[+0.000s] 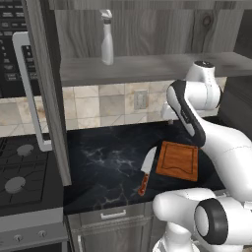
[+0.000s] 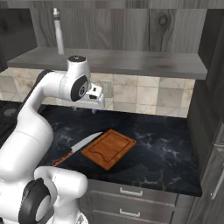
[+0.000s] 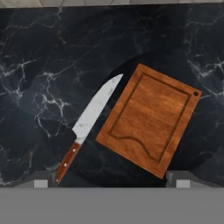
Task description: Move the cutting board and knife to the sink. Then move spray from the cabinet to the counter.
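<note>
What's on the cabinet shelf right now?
The spray stands upright on the cabinet shelf, toward its left end. The rest of the visible shelf is bare. The open door hides anything further left.

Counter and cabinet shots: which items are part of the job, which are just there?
Job items:
cutting board, flat on the counter
knife, beside the board
spray, upright on the open cabinet shelf
gripper, open above the board

Just there:
stove
wall outlet
drawers
</note>
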Robot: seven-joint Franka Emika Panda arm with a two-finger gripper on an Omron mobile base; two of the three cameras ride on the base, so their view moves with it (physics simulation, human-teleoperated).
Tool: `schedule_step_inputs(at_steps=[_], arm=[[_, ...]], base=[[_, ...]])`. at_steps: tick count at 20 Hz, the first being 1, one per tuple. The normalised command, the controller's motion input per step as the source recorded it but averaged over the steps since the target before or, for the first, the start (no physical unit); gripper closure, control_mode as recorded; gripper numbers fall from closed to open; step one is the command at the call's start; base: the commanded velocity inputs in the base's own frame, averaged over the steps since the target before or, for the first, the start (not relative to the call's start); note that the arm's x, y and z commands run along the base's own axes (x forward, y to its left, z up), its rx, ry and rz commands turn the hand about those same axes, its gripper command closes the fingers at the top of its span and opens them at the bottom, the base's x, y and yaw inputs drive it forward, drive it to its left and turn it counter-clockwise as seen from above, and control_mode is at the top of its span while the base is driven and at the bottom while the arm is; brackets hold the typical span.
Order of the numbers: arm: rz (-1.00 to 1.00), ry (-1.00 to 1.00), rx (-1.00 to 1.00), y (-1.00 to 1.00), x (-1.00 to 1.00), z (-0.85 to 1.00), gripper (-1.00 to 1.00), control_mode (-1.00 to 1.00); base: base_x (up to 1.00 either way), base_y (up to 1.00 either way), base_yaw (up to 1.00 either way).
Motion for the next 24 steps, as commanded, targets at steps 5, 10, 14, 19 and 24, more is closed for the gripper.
schedule_step_inputs(at_steps=[5, 10, 14, 19, 24], arm=[[0.1, 0.0, -0.06, -0.05, 0.15, -0.28, -1.0, -1.0], [0.09, -0.02, -0.08, -0.02, 0.27, -0.34, -1.0, -1.0], [0.08, -0.16, -0.04, -0.01, 0.29, -0.33, -1.0, -1.0], [0.08, -0.16, 0.0, -0.07, 0.3, -0.29, -1.0, -1.0], [0.06, -0.1, 0.0, -0.08, 0.31, -0.32, -1.0, -1.0]], base=[[0.0, 0.0, 0.0], [0.0, 0.0, 0.0], [0.0, 0.0, 0.0], [0.0, 0.0, 0.0], [0.0, 0.0, 0.0]])
